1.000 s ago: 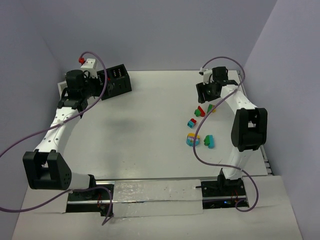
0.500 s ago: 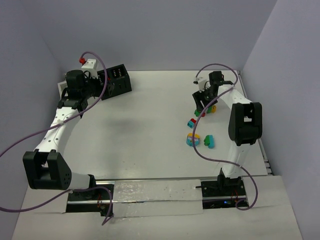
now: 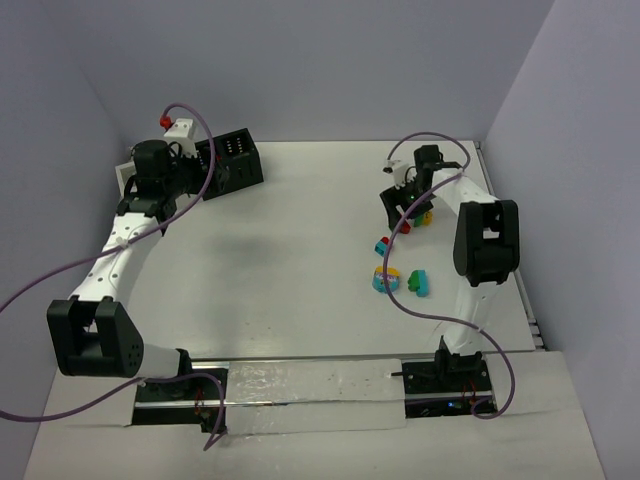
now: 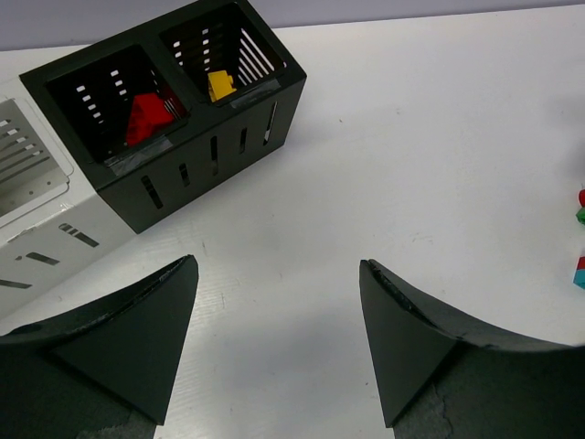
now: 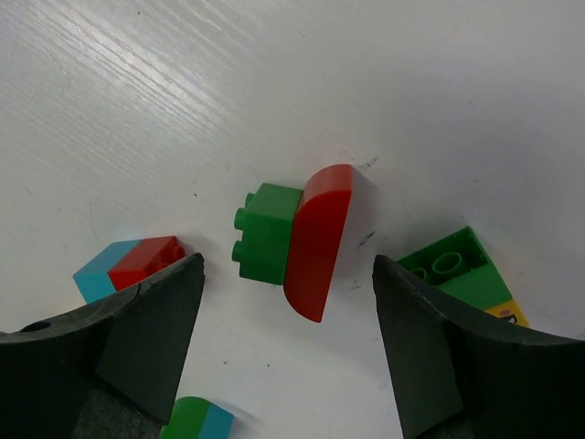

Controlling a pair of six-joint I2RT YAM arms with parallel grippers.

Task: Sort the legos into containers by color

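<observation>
My right gripper (image 5: pixel 288 274), jaws wide, straddles the red-and-green curved plastic brick (image 5: pixel 311 240); closing crooked could snag the green studded brick (image 5: pixel 452 270) at four o'clock. My left gripper (image 4: pixel 279 274) gapes empty.

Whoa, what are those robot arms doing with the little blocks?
They are sorting them by color. The right claw is open over a red-and-green piece, one finger on each side, not squeezing it. Other bricks lie loose nearby on the table. The left claw is open and empty near the black box, which has a red brick in one compartment and a yellow brick in the next. A white box sits beside it.
</observation>
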